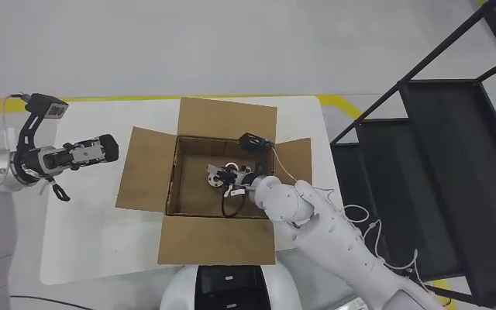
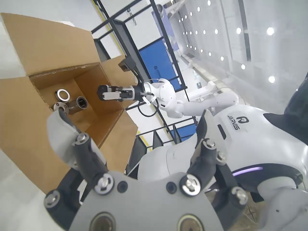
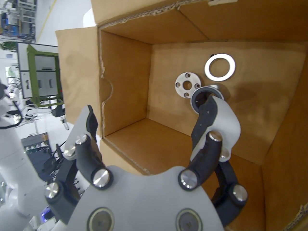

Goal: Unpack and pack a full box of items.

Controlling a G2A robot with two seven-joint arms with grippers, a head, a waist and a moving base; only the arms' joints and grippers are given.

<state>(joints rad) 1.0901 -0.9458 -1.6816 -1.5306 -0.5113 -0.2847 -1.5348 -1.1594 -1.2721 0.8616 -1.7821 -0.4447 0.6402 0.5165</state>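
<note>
You have a white rounded table [image 1: 93, 240] on a pale grey floor [image 1: 232, 46] crossed by a yellow painted line [image 1: 341, 100], a black metal shelving rack just beside it, blue wall panels [image 2: 154, 56], a green-framed cabinet [image 3: 41, 73] and round ceiling lights [image 2: 270, 31] overhead.

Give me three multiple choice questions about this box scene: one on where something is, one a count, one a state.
1. Where is the flat metal ring? A on the table; B on the box floor; C in the left gripper.
2. How many box flaps are open? A two; B three; C four.
3. The right gripper is: A open; B shut on the ring; C shut, empty.
Answers: B, ring lies inside on the floor; C, four flaps spread outward; A, fingers apart, nothing between.
</note>
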